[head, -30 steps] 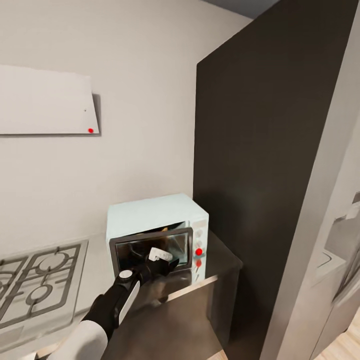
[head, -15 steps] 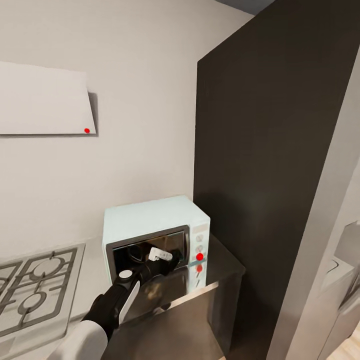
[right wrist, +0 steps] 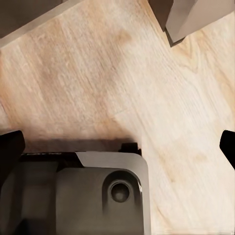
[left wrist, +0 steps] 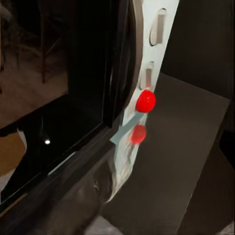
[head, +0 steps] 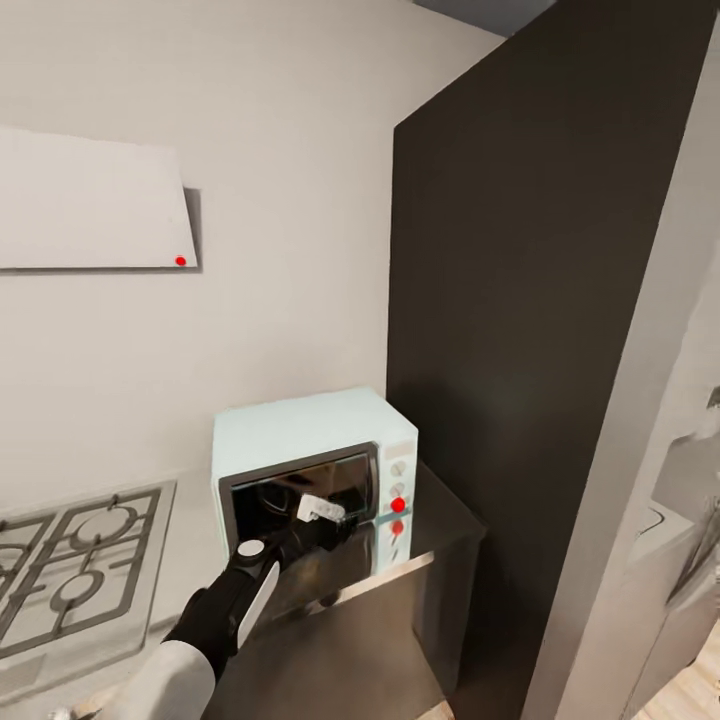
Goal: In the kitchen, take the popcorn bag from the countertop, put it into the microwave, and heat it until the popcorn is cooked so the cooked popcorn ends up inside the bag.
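Over at the left edge we have the gas hob (head: 70, 570), black grates on a pale steel plate, set into the grey countertop (head: 190, 560), and above it the flat white range hood (head: 90, 205) with its small red dot. Next along, our left arm reaches forward and the left gripper (head: 325, 520) sits right at the microwave (head: 310, 430), up against the dark glass door (head: 300, 505). We cannot tell whether its fingers are apart or together; the white wrist piece hides the tips.

The relation that matters: the door lies straight ahead of the left gripper, its long axis running across, parallel to the countertop's front edge, and the control panel (left wrist: 149, 73) with two slot-like knobs and the round red light (left wrist: 145, 101) stands just to the right of the door. The left arm is plainly the nearer one. The door looks nearly closed, with a thin gap at the panel side.

The popcorn bag: in the left wrist view a tan-orange patch (left wrist: 11, 152) shows behind the glass, likely the bag inside the cavity, though we can't be sure.

Materials: pale mint casing, smooth and boxy; glossy glass in a grey frame; the brushed metal countertop mirrors the red light. To the right rises a tall matt dark cabinet (head: 520, 330).

The right gripper (right wrist: 120, 142) hangs over the wooden floor (right wrist: 147, 83), fingers wide apart, holding nothing.
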Controlling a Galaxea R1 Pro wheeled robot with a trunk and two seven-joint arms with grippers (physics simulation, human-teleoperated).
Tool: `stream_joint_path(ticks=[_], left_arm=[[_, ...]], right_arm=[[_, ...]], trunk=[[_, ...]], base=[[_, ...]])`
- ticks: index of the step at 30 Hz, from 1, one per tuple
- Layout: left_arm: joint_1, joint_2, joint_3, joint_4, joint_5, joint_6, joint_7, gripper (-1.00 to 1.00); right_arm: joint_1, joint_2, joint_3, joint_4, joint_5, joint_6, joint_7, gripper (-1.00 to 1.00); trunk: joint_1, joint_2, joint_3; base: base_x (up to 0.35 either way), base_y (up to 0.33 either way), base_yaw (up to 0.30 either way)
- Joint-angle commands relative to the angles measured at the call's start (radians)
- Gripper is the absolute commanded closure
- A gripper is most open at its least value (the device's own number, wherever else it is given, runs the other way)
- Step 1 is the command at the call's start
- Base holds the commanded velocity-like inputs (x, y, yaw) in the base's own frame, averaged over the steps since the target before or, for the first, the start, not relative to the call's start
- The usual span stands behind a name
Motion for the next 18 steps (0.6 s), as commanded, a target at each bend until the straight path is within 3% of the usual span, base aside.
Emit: stream_joint_path(ticks=[1, 12, 16, 18], left_arm=[[0.000, 0.000, 0.001, -0.001, 0.001, 0.007, -0.003, -1.00], [0.000, 0.000, 0.001, 0.007, 0.001, 0.008, -0.003, -1.00], [0.000, 0.001, 0.005, 0.084, 0.002, 0.006, -0.003, -1.00], [0.000, 0.006, 0.033, 0.160, 0.003, 0.005, 0.004, -1.00]], right_arm=[[-0.001, -0.001, -0.005, 0.004, 0.003, -0.005, 0.000, -1.00], [-0.001, -0.001, -0.005, 0.004, 0.004, -0.005, 0.000, -1.00], [-0.001, -0.001, -0.006, 0.004, 0.003, -0.005, -0.001, -1.00], [-0.001, -0.002, -0.006, 0.004, 0.003, -0.005, -0.002, -1.00]], trunk=[[0.000, -0.001, -0.001], [0.000, -0.001, -0.001], [0.000, -0.001, -0.001], [0.000, -0.001, -0.001]], base=[[-0.342, 0.000, 0.000], [-0.344, 0.000, 0.000], [-0.344, 0.000, 0.000], [-0.344, 0.000, 0.000]])
